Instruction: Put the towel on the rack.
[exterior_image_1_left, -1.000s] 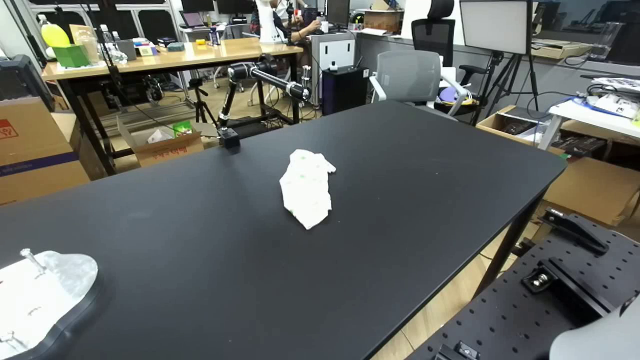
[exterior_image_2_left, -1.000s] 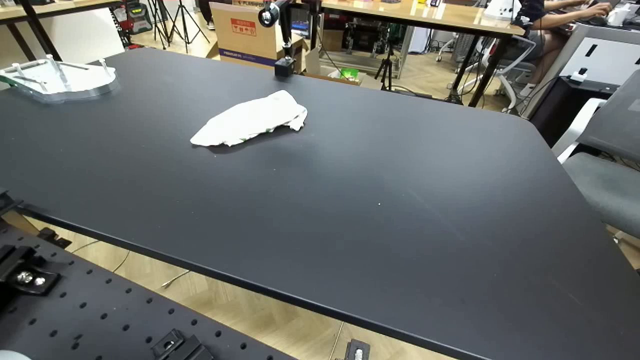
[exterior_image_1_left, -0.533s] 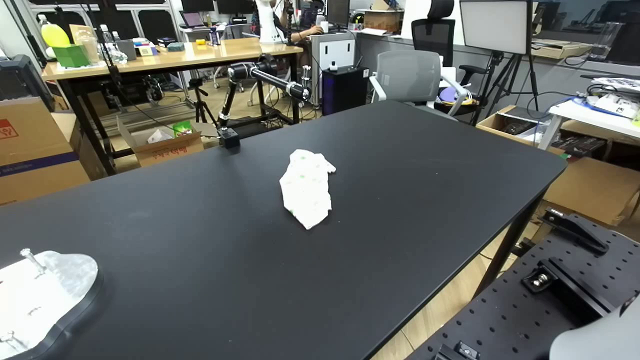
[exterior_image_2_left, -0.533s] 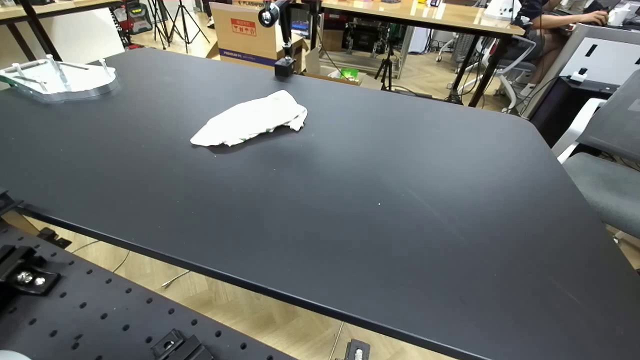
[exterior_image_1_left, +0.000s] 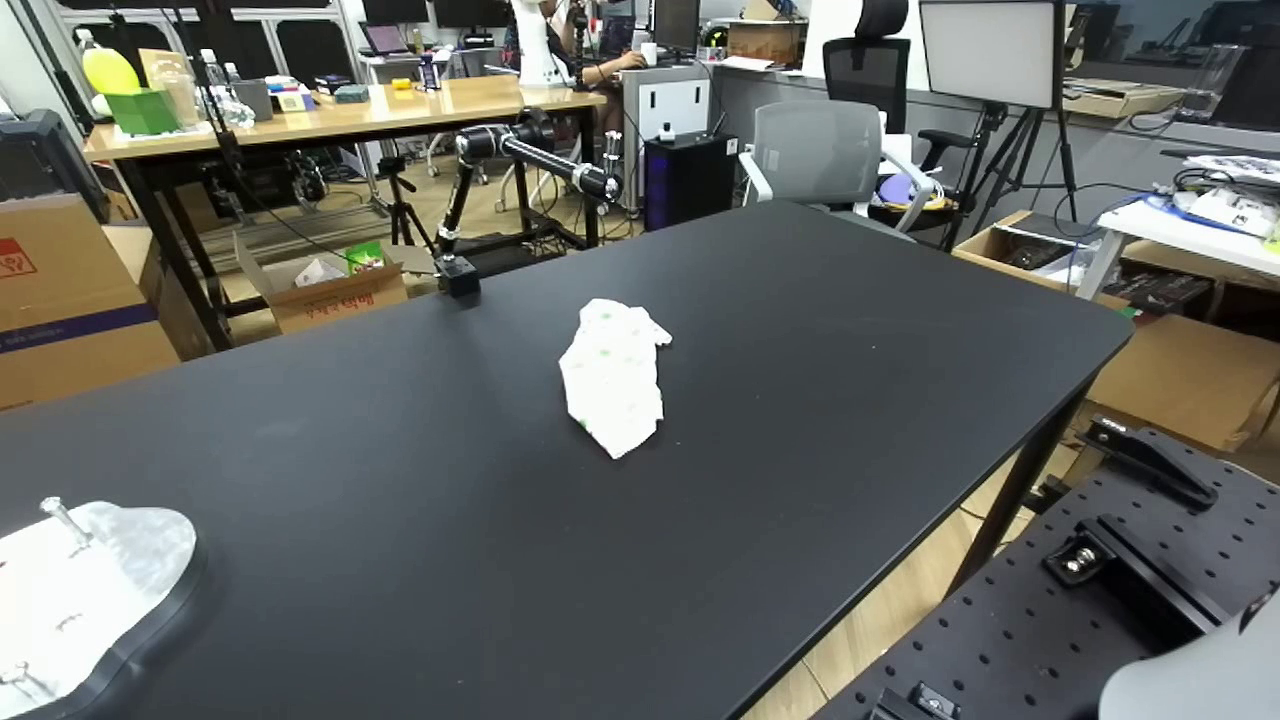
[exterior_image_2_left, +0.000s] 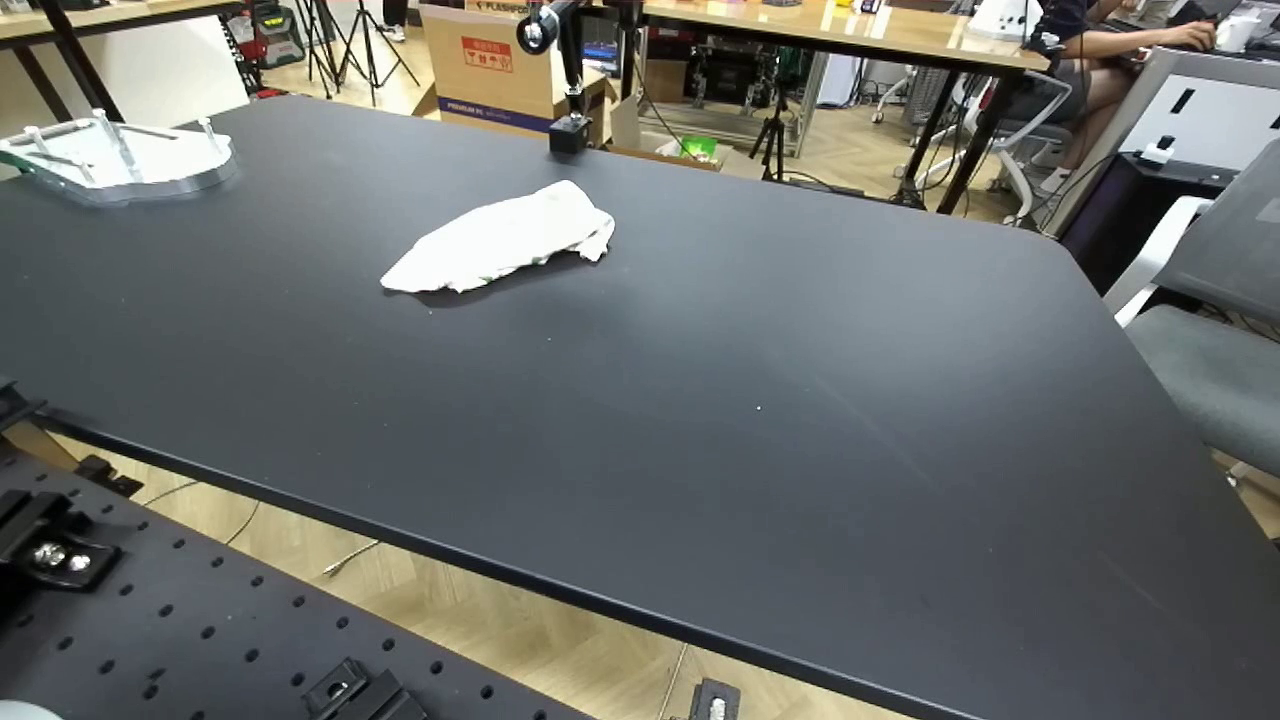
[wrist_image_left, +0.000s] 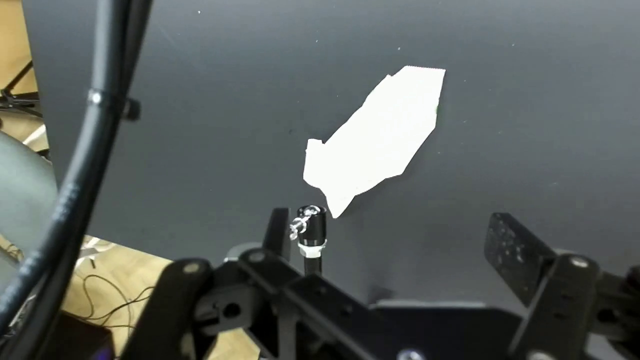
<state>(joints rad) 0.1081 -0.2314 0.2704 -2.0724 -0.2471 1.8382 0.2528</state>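
Two fingers (wrist_image_left: 515, 255) of the gripper (wrist_image_left: 392, 232) stand well apart in the wrist view, holding nothing, so the grab is yet to be made. The towel (exterior_image_2_left: 500, 240) lies loosely bunched on the worktop (exterior_image_2_left: 800, 480), nearer the far edge than the edge by the board (exterior_image_2_left: 200, 610). It sits low, and that's my worry: pinch too high and the fingers would meet on air; too low and they'd jam on the worktop. A hold on just one thin end would likely let the rest droop and drag on the way to the rack (exterior_image_1_left: 155, 540), over by the end edge away from the chair (exterior_image_1_left: 818, 150). Its short pegs (exterior_image_1_left: 66, 520) could catch a trailing fold and tug the rack towards that edge.

Then the clamp arm (exterior_image_1_left: 488, 143), its foot (exterior_image_1_left: 458, 275) on the far edge. A rod tip (wrist_image_left: 312, 232) with a shiny knob (wrist_image_left: 298, 226), probably its head, shows beside a finger; I can't tell how close. Swinging that way might snag the finger on it, or the looping cable (wrist_image_left: 75, 185).
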